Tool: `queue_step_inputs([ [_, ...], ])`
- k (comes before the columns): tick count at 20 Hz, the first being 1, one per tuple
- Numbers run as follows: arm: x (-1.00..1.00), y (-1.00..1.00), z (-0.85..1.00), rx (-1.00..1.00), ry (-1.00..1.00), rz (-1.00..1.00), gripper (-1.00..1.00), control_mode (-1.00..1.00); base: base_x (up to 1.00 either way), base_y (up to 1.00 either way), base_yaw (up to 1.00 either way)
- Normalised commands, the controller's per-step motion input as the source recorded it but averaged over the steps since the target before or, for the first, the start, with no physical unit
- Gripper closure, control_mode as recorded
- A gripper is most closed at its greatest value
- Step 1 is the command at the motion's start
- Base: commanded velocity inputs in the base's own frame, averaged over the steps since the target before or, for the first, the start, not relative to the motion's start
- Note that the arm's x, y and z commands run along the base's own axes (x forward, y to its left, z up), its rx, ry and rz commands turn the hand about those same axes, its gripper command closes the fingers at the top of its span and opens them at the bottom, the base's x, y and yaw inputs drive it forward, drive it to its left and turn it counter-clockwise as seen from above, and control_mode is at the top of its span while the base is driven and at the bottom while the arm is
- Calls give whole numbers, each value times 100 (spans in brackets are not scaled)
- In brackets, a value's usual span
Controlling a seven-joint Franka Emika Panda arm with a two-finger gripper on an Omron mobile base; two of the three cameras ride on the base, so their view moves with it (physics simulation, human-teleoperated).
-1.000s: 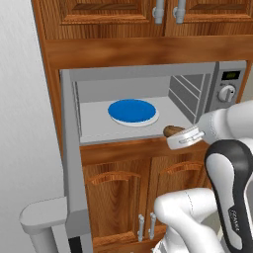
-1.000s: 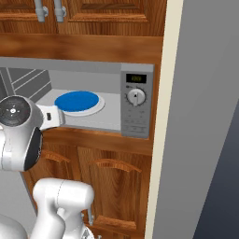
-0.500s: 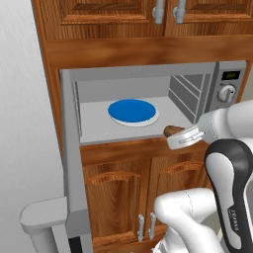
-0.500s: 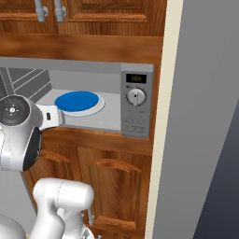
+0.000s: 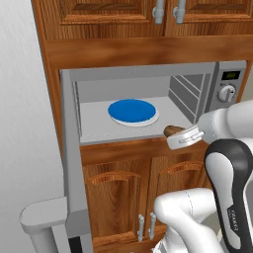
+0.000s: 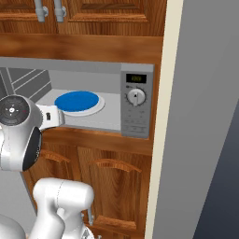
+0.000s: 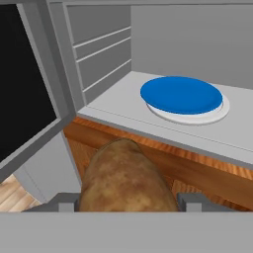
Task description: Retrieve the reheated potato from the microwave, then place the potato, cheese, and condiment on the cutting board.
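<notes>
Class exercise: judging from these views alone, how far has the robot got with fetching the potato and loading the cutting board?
Done: the microwave door stands open, and the potato is off the blue plate and outside the cavity's front edge. In hand: the gripper is closed on the potato. Left: setting it on the cutting board, then adding the cheese and the condiment.

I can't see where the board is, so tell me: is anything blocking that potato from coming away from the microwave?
Nothing visible does. The potato sits in the gripper, already outside the open microwave, past its front edge.
</notes>
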Motion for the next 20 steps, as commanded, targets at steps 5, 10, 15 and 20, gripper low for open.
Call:
queue_step_inputs([
  [5,0,0,0,0,0,0,100,-100,0,0,0],
  [10,0,0,0,0,0,0,100,-100,0,0,0],
  [15,0,0,0,0,0,0,100,100,0,0,0],
  [20,0,0,0,0,0,0,100,100,0,0,0],
])
